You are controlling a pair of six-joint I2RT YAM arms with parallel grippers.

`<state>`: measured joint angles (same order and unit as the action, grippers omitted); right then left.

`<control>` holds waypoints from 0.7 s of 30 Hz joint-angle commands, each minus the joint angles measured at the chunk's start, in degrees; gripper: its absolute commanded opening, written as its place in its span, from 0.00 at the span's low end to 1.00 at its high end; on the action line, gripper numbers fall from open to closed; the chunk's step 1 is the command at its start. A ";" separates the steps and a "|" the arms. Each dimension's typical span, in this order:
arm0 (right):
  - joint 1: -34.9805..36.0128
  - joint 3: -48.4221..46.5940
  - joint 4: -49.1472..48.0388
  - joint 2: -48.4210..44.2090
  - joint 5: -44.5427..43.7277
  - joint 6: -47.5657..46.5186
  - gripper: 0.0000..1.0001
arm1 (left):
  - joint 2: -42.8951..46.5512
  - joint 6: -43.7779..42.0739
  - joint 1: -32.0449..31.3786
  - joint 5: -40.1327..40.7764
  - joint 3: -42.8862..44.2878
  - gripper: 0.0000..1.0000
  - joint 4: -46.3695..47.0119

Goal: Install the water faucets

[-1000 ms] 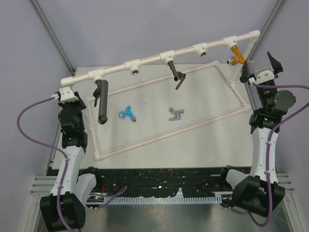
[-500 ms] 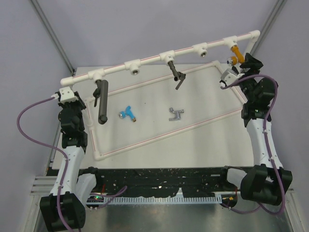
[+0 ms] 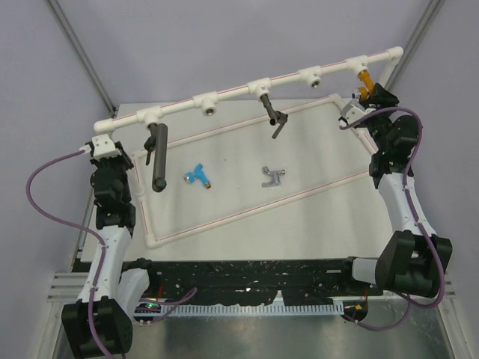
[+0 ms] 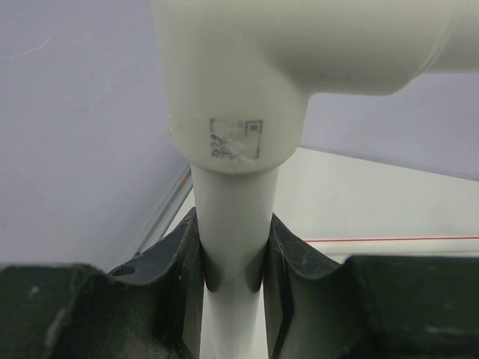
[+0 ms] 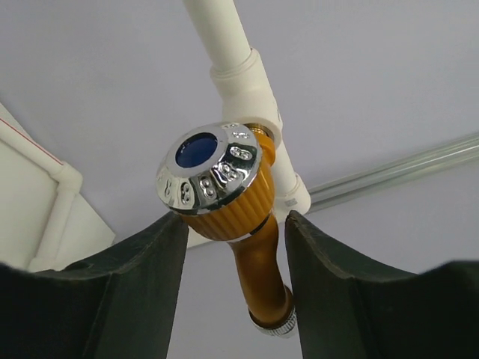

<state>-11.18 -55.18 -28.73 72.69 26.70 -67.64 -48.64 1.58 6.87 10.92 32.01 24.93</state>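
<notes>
The orange-gold chrome-capped faucet (image 5: 224,196) hangs from the white plastic pipe frame (image 3: 232,91) at the grey table's (image 3: 322,217) one o'clock corner. The right gripper (image 5: 236,224) straddles it, jaws parted, with a slim gap on one side. The left gripper (image 4: 232,258) is clamped tight on the frame's upright post at nine o'clock. The bright blue faucet (image 3: 198,175) lies on the table at nine o'clock of the silver-grey faucet (image 3: 273,176).

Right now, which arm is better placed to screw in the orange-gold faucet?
Right. The right gripper, open, straddles the orange-gold faucet at the right end of the white pipe; the left gripper is shut on that pipe's upright at the opposite end.
</notes>
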 commanded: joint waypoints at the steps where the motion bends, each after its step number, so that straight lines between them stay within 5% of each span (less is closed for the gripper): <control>1: 0.37 -3.27 -3.87 0.09 1.25 10.40 0.46 | -0.05 1.32 -0.11 -0.63 1.39 0.00 2.85; 5: 0.46 -5.81 -4.49 0.61 1.25 23.31 0.19 | -0.31 1.23 -0.11 -0.37 1.39 0.00 2.76; 14: -2.35 -14.52 -7.55 4.31 -9.28 78.31 0.05 | -0.31 0.97 -0.11 -0.37 1.48 0.00 2.76; 21: -6.48 -13.47 -6.78 7.11 -18.25 129.76 0.05 | 0.39 -0.09 -0.02 0.60 1.13 0.00 2.67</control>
<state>-15.31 -65.17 -26.52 78.11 19.64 23.24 -49.10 1.45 6.85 11.09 32.01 25.54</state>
